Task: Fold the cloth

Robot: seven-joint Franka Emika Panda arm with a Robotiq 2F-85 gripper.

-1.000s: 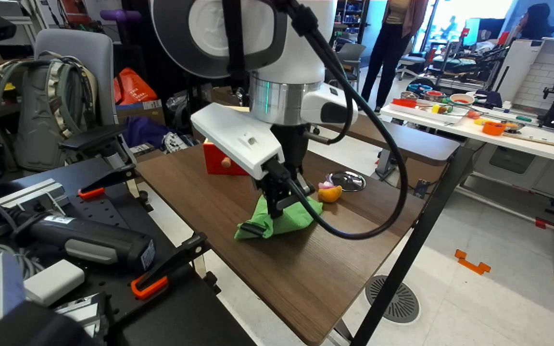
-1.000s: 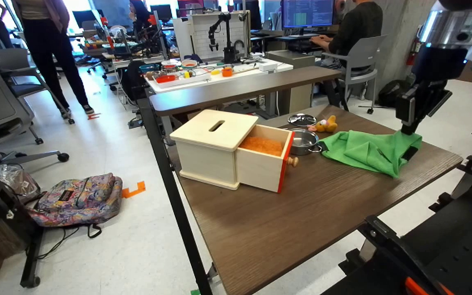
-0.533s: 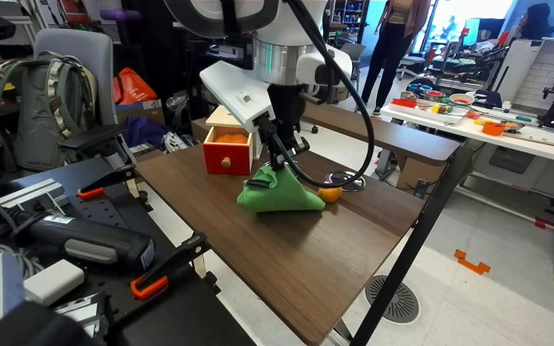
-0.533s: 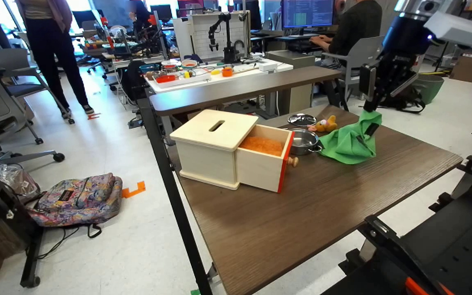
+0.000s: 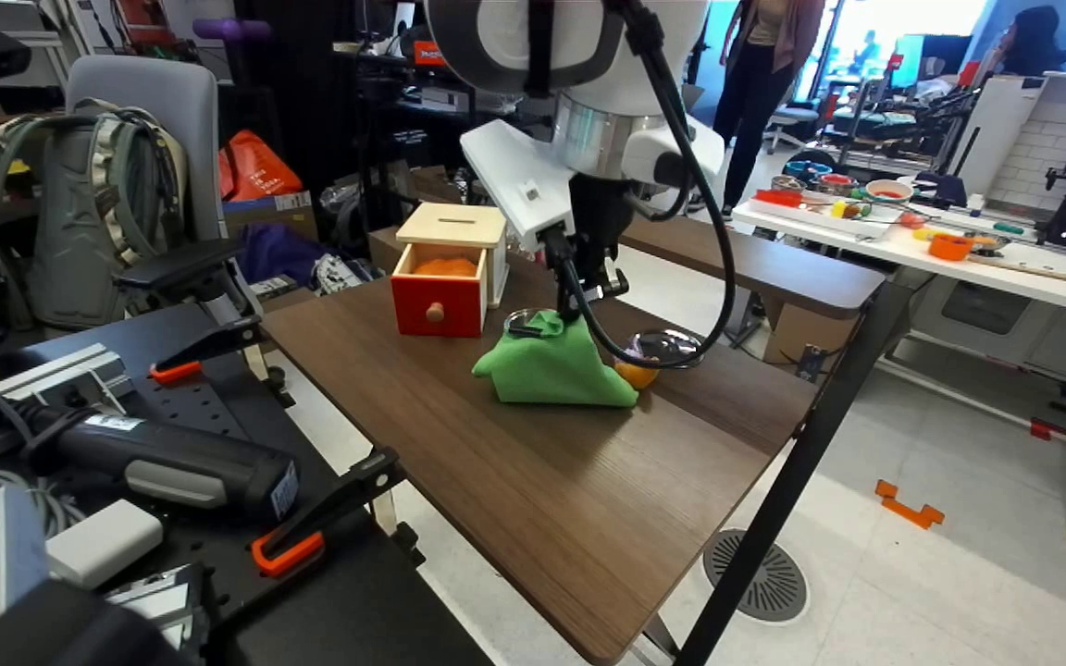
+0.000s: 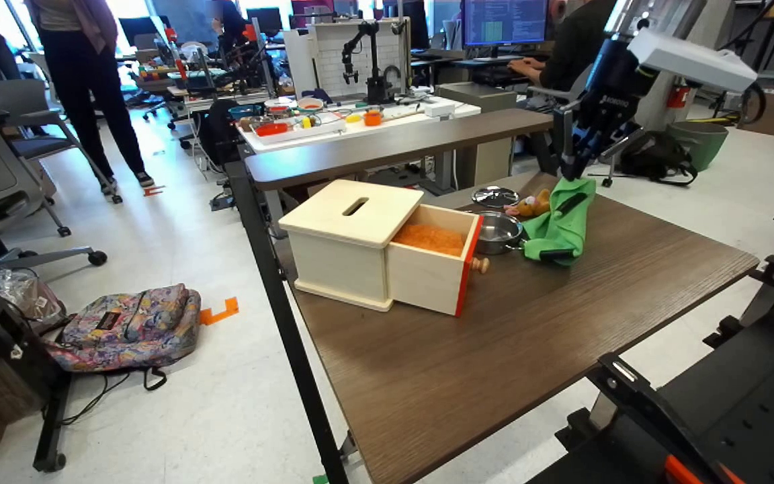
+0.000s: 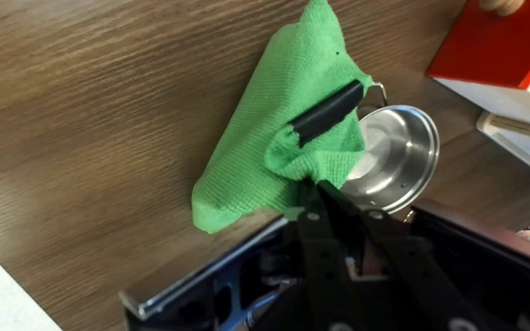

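The green cloth (image 5: 553, 372) stands partly lifted off the brown table in both exterior views. It hangs as a tent from my gripper (image 6: 571, 173), and its lower edges rest on the table. My gripper's fingertips are shut on a pinch of the cloth's top. In the wrist view the cloth (image 7: 256, 151) spreads ahead of the gripper (image 7: 314, 185), with a flap turned over beside the fingertips. A black strip (image 7: 327, 112) shows on that flap. The inside of the fold and the pinched part are hidden.
A steel pot (image 7: 400, 156) stands right beside the cloth and is partly covered by it in the wrist view. A wooden box (image 6: 340, 262) with its red-fronted drawer (image 5: 439, 305) pulled out stands nearby. An orange toy (image 6: 533, 204) and a shiny lid (image 6: 494, 195) lie behind the cloth.
My gripper has lifted the cloth's near edge off the table and carried it toward the pot and toy. The cloth has gone from lying low to a raised, folded-over tent.
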